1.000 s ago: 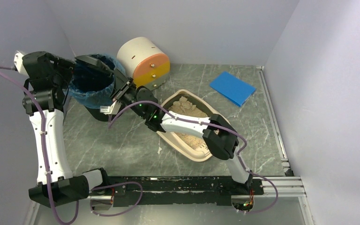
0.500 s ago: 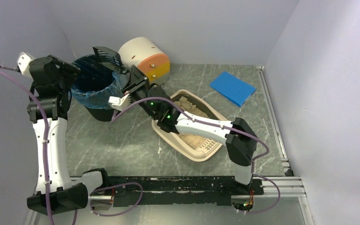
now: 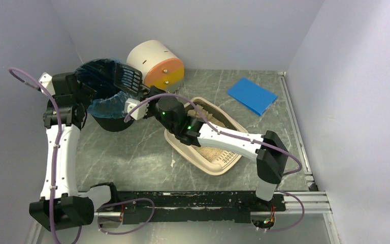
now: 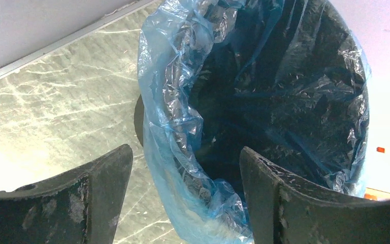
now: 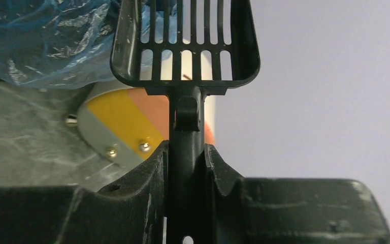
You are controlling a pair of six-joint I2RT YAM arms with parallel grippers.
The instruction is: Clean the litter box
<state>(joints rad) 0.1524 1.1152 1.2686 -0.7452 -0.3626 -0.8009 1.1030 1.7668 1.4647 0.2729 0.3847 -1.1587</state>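
Note:
The beige litter box [image 3: 214, 171] with tan litter lies mid-table, partly under my right arm. My right gripper [image 3: 143, 94] [image 5: 185, 150] is shut on the handle of a black slotted scoop [image 3: 128, 77] [image 5: 185, 46], which stands at the right rim of the black bin [image 3: 104, 121]; no clumps show in the scoop. My left gripper [image 3: 84, 87] [image 4: 185, 152] hangs open at the bin's left side. Its fingers straddle the blue liner rim [image 4: 172, 127] without pinching it. The bin's inside looks dark.
A white drawer unit [image 3: 155, 63] [image 5: 117, 122] with orange and yellow fronts stands just behind the bin. A blue flat pad [image 3: 252, 95] lies at the back right. Grey walls close in on the left, back and right.
My right arm swung the scoop from over the bin's middle across to its right rim. The left gripper moved nearer and lower along the bin's left side, its jaws widening.

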